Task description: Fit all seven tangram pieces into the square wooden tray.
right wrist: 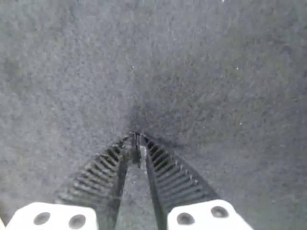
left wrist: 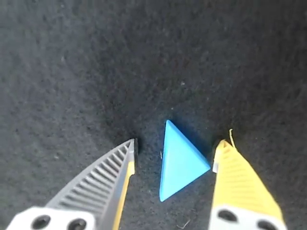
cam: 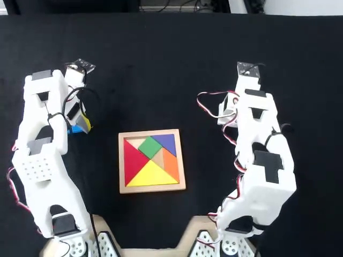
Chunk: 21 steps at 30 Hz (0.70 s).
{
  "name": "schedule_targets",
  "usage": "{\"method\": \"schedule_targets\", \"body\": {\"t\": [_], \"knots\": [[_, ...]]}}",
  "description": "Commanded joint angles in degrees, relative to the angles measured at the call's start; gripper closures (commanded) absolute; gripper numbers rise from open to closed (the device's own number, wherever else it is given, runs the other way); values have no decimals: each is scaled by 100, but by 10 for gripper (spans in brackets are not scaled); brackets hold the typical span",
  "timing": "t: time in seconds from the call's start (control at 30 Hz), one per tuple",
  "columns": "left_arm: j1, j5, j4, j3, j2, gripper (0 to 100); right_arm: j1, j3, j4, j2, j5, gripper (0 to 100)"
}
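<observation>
Another pick looks to be in hand: the left end effector [left wrist: 177, 142] is spread astride the blue triangle [left wrist: 182, 163], which lies flat on the desk [cam: 161, 64] at about ten o'clock from the wooden tray [cam: 151, 189], well apart from it. Next it should pinch the piece and carry it to the bare spot near the tray's middle (probably turning it to fit). The right end effector [right wrist: 136, 136], at two o'clock of the tray, is pressed together on nothing.

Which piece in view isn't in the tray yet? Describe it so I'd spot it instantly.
Find the square wooden tray mid-table, then look to the left arm beside it. Within the open left gripper lies a small blue triangle, the only piece in view on the black cloth.
</observation>
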Motion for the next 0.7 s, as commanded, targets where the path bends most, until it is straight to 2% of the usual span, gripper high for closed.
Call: {"method": "schedule_targets", "body": {"t": [0.0, 0.17, 0.37, 0.5, 0.67], "knots": [[66, -229, 44, -224, 9, 744, 0, -321, 0, -22, -18, 988], [57, -378, 457, -479, 70, 744, 0, -321, 0, -22, -18, 988], [66, -387, 422, -488, 79, 744, 0, -321, 0, -13, -18, 988], [66, -651, 431, -453, 79, 750, 0, -321, 0, -13, -18, 988], [66, -659, 413, -479, 79, 875, 0, -321, 0, -13, -18, 988]]}}
